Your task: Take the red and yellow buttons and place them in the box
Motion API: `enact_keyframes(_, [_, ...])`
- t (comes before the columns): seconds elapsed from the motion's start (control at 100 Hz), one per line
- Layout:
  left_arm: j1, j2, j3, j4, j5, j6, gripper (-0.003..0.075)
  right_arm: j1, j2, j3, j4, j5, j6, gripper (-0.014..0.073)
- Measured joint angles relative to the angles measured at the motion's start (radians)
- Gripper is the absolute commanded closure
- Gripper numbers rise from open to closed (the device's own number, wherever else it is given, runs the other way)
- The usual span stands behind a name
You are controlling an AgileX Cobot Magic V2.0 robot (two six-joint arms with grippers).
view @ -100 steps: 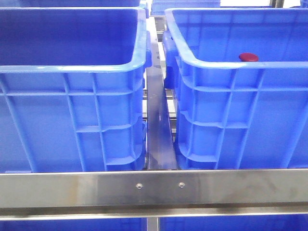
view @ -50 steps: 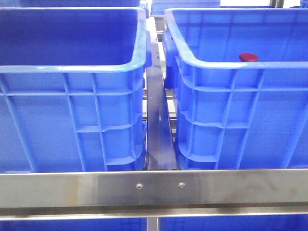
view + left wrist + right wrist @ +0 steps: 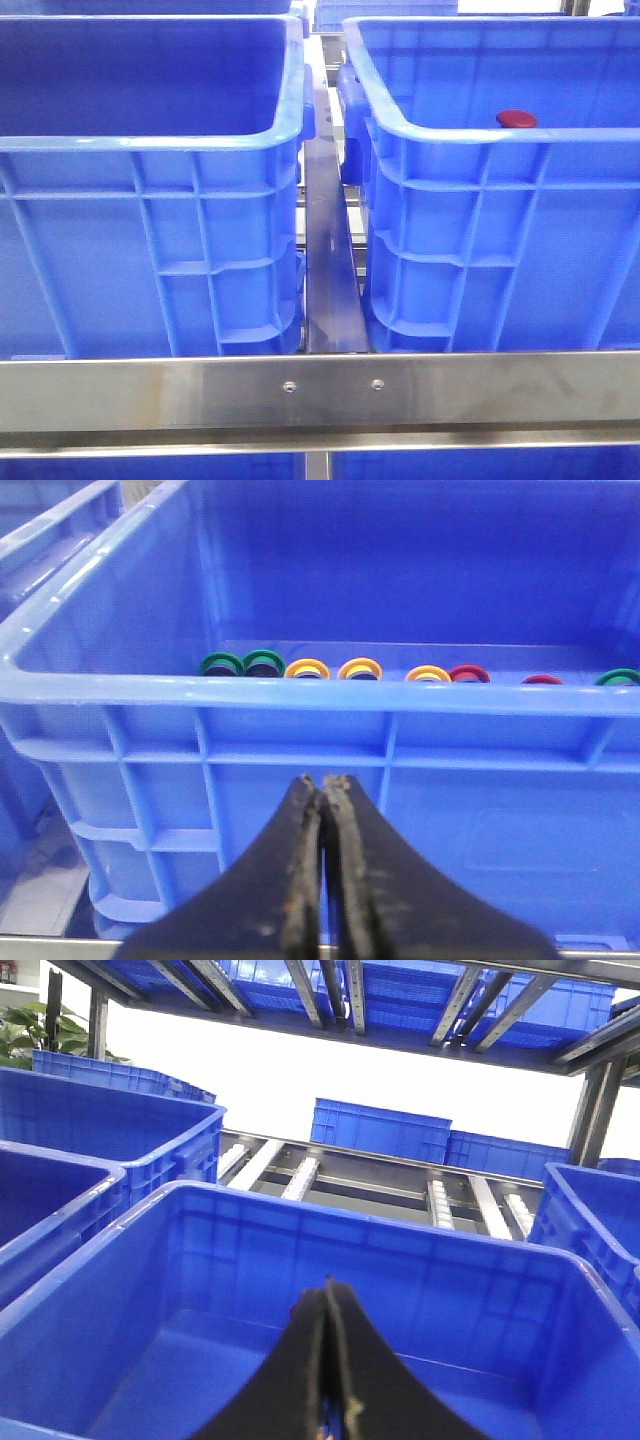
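In the front view a dark red button (image 3: 516, 119) shows just over the near rim of the right blue box (image 3: 470, 135); no gripper appears there. The left wrist view looks over the rim of a blue crate (image 3: 300, 692) holding a row of buttons: yellow ones (image 3: 308, 668) (image 3: 360, 667) (image 3: 428, 673), red ones (image 3: 468, 673) (image 3: 541, 679) and green ones (image 3: 221, 664). My left gripper (image 3: 324, 780) is shut and empty, outside that crate's near wall, below the rim. My right gripper (image 3: 328, 1286) is shut, over the inside of a blue crate (image 3: 200, 1195).
A second blue crate (image 3: 150, 140) stands left of the box, with a steel rail (image 3: 330, 270) between them and a steel crossbar (image 3: 320, 390) in front. More blue crates (image 3: 380, 1130) and roller tracks (image 3: 300, 1175) lie behind, with shelf beams (image 3: 350, 990) overhead.
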Motion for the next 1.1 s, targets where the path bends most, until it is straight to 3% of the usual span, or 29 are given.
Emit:
enact_keyframes(0.13, [0.000, 0.000, 0.000, 0.000, 0.000, 0.000, 0.0740, 0.000, 0.000, 0.018, 0.000, -0.064, 0.009, 0.0662])
enact_keyframes(0.23, [0.000, 0.000, 0.000, 0.000, 0.000, 0.000, 0.0740, 0.021, 0.000, 0.029, -0.068, -0.105, 0.104, 0.0662])
enact_keyframes(0.54, [0.000, 0.000, 0.000, 0.000, 0.000, 0.000, 0.0740, 0.096, -0.002, 0.058, -0.775, -0.116, 0.829, 0.0662])
enact_keyframes(0.7, [0.000, 0.000, 0.000, 0.000, 0.000, 0.000, 0.0740, 0.101, -0.036, 0.153, -0.979, -0.202, 1.080, 0.0662])
enact_keyframes(0.92, [0.000, 0.000, 0.000, 0.000, 0.000, 0.000, 0.0740, 0.103, -0.099, 0.302, -1.068, -0.235, 1.177, 0.0662])
enact_keyframes(1.1, [0.000, 0.000, 0.000, 0.000, 0.000, 0.000, 0.0740, 0.113, -0.101, 0.317, -1.154, -0.235, 1.219, 0.0662])
